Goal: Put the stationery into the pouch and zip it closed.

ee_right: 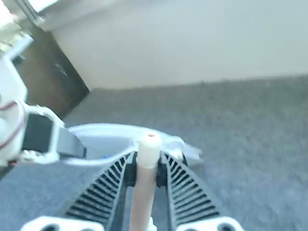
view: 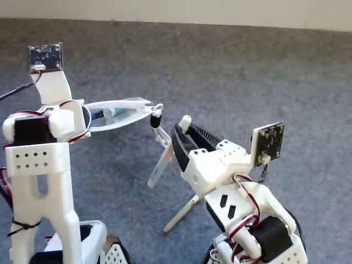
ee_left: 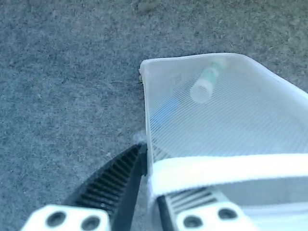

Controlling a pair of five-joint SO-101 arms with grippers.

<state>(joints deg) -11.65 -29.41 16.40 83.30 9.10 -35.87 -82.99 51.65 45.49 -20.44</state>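
Right gripper point(ee_right: 147, 161) clamped on a cream pen point(ee_right: 148, 143), pouch point(ee_right: 106, 131) mouth just ahead of its jaws and pinched at the rim by the left gripper point(ee_left: 150, 166); loading step in hand, I judge, and next calls for tipping the pen down into that opening.

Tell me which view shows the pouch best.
The left wrist view: the pouch is close, its mesh wall showing a capped item inside and the left gripper clamped on its edge. The high view shows it narrow, edge-on. The right wrist view shows its pale rim beyond the pen in the right gripper.
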